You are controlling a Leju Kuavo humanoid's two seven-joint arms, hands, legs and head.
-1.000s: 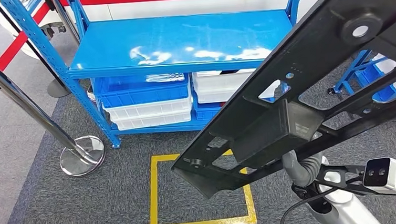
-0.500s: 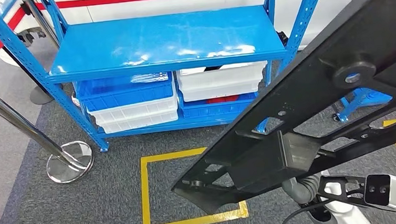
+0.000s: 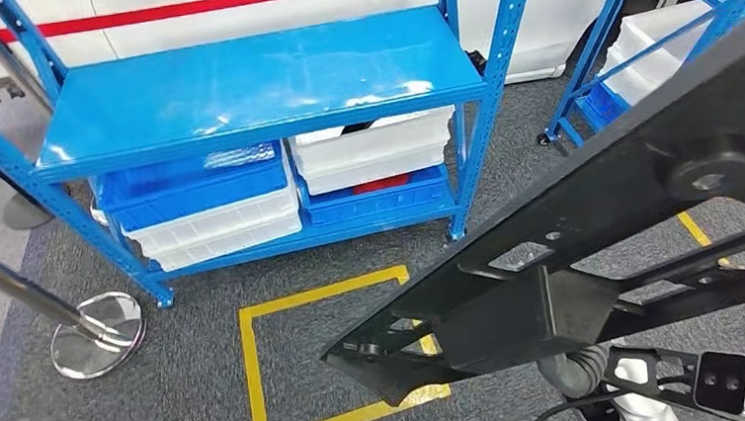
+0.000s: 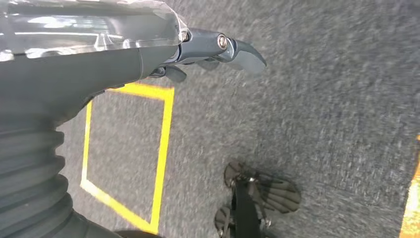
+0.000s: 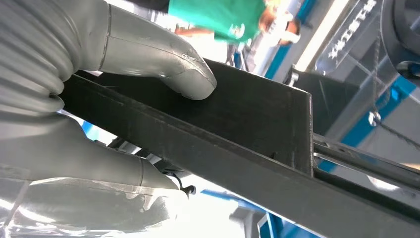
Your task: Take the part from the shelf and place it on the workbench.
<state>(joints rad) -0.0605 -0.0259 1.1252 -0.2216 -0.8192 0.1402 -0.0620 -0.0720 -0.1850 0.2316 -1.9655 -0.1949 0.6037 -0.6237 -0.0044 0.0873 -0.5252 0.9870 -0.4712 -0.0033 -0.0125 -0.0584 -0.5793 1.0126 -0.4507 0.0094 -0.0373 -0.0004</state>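
1. No text, label, brand or number can be read on the blue shelf [image 3: 241, 81].
2. In the right wrist view, a pale banner [image 5: 346, 37] behind the black part [image 5: 237, 139] bears characters too blurred to read.

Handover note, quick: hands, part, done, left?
Right robot hand: grips the black part, thumb pressed on its flat face; the part is off the shelf and carried tilted above the carpet.
Left robot hand: holds nothing, hangs over the carpet by the yellow floor square.
Blue shelf: its top board is bare, with blue and white bins on the level below.
Done: part taken from the shelf.
Left: carry it to the workbench, which I can't see yet, and set it down.
A person in a green top stands nearby; mind the long part.
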